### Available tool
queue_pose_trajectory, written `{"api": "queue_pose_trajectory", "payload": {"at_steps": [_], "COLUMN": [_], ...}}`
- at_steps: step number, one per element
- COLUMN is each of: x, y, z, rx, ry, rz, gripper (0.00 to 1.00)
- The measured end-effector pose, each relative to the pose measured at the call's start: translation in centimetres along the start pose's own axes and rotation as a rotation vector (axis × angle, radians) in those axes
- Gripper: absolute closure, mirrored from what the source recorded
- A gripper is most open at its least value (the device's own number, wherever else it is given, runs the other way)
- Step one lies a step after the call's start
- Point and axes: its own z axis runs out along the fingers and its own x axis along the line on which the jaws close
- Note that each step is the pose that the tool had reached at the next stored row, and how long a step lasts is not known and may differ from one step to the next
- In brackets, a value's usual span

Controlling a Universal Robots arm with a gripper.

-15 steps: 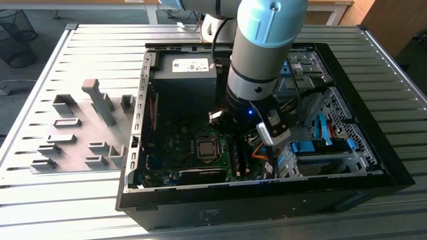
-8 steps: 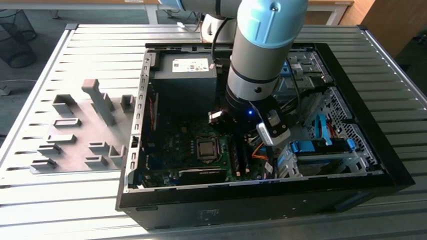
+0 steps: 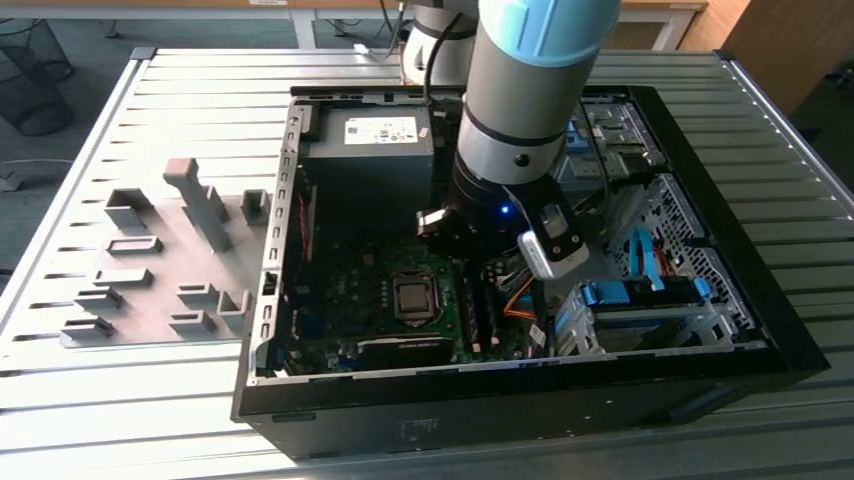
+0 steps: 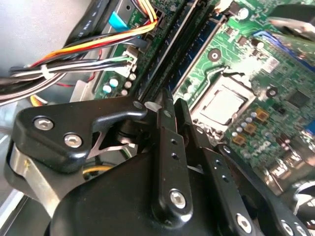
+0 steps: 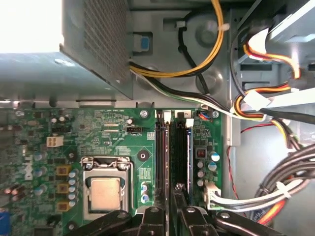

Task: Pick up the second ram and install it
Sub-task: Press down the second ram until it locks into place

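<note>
In the exterior view the arm's wrist (image 3: 507, 200) reaches down into the open computer case (image 3: 747, 300), over the memory slots beside the processor socket. In the first wrist view two thin sticks stand edge-on in the black slots. The one under my fingertips looks like the second ram (image 5: 183, 152), and the other stick (image 5: 163, 157) is right beside it. My gripper (image 5: 173, 192) (image 4: 172, 101) has its fingers drawn together to a thin gap at one end of that slot. Whether the tips pinch the ram's edge is hidden.
Bundled cables (image 5: 275, 191) run close beside the slots, and more cross near the power supply (image 3: 367, 150). The processor socket (image 5: 106, 189) lies on the green motherboard (image 5: 108, 132). Drive bays with blue parts (image 3: 641, 295) flank the arm. A grey fixture plate (image 3: 160, 270) with blocks sits at the exterior view's left.
</note>
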Motion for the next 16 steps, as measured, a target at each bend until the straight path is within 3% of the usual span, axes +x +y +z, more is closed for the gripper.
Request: {"api": "queue_pose_trajectory", "payload": {"at_steps": [4,6,11,16], "x": [0.0,0.01,0.0,-0.03], "y": [0.01,0.0,0.0,-0.01], "z": [-0.15,-0.19,-0.19,0.48], "rx": [-0.0003,0.0001,0.0003,0.0], "ry": [-0.0001,0.0,0.0001,0.0], "rz": [0.0,0.0,0.0,0.0], "gripper": [0.79,0.87,0.9,0.9]}}
